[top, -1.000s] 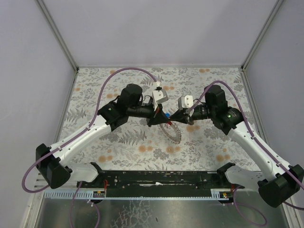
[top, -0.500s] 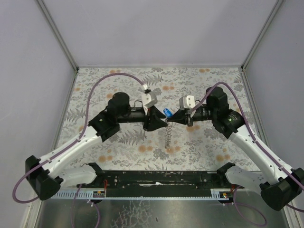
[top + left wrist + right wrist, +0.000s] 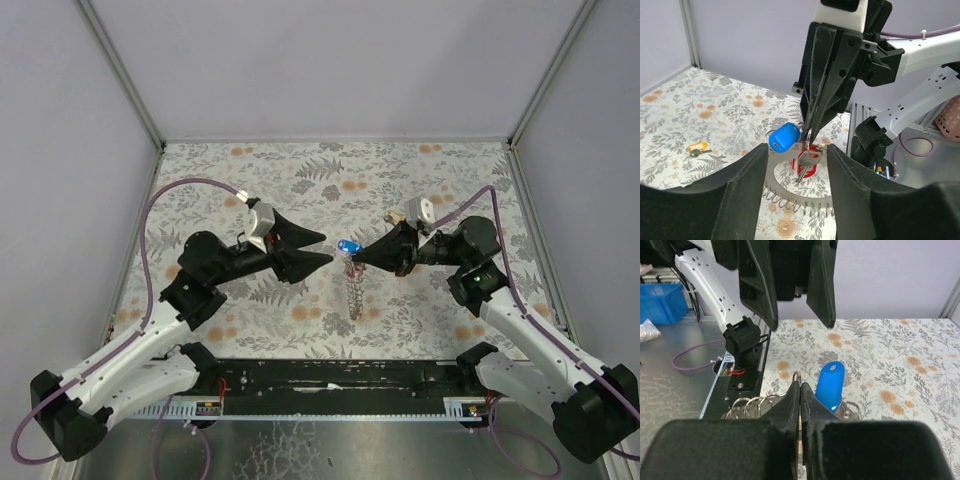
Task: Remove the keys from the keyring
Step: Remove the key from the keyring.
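Note:
The keyring [image 3: 788, 178], a flat grey ring with a coiled edge, hangs edge-on [image 3: 352, 290] from my right gripper [image 3: 356, 262], which is shut on its top edge. On the ring hang a blue-tagged key [image 3: 785, 137] [image 3: 830, 384] [image 3: 348, 246] and a silver key against a red tag [image 3: 806, 162]. My left gripper [image 3: 328, 248] stands open just left of the ring, holding nothing. In the left wrist view its fingers [image 3: 740, 195] frame the ring from a short way off. A yellow-tagged key [image 3: 697, 148] lies loose on the cloth.
A grey floral cloth [image 3: 420, 180] covers the table. Metal frame posts [image 3: 120, 70] and pale walls close in the back and sides. The black base rail [image 3: 340, 375] runs along the near edge. A blue bin [image 3: 660, 302] sits off the table.
My left gripper has opened, let go and drawn back to the left. The keyring, earlier between both grippers, now dangles from the right gripper alone, turned edge-on.

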